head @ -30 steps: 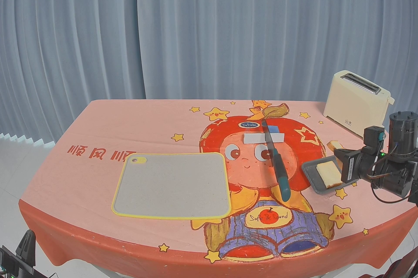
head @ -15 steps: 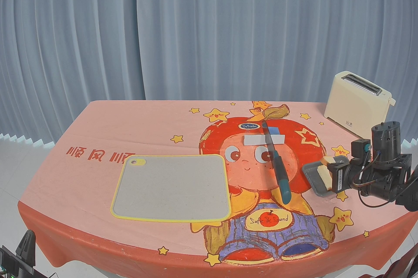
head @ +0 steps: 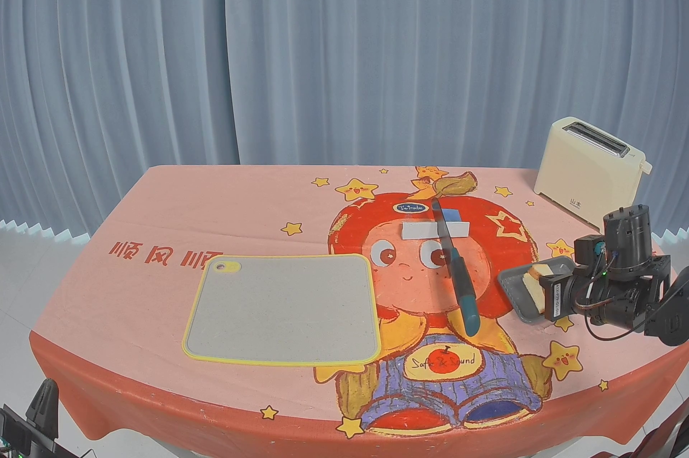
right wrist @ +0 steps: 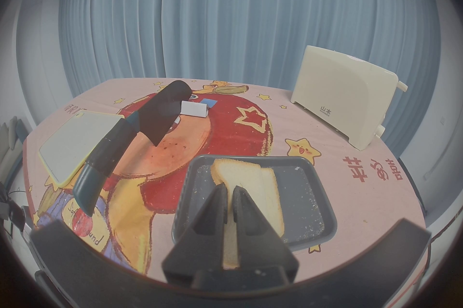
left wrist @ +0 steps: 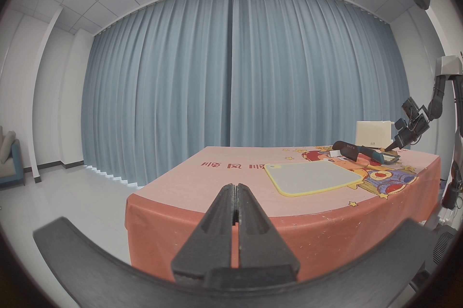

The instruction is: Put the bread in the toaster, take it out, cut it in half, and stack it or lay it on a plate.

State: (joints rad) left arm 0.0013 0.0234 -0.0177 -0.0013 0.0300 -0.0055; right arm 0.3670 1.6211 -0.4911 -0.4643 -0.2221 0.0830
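Note:
Pale slices of bread [right wrist: 263, 190] lie in a dark grey tray [right wrist: 308, 222] at the table's right side, also seen as bread [head: 533, 281] in the tray [head: 511, 283] from the head. My right gripper [right wrist: 230, 200] is down at the tray, shut on the edge of a slice; from the head it [head: 543, 292] covers the right part of the tray. The cream toaster [head: 590, 169] stands behind it at the back right. Off the table's near left corner, my left gripper [left wrist: 236, 207] is shut and holds nothing.
A knife [head: 456, 269] with a teal handle and dark blade lies at mid-table, its tip on a small white block [head: 425, 229]. A grey cutting board [head: 283, 306] with a yellow rim lies left of it. The table edge runs to the right of the tray.
My right arm came down and in toward the tray, and its fingers still hold the bread. Nothing else moved.

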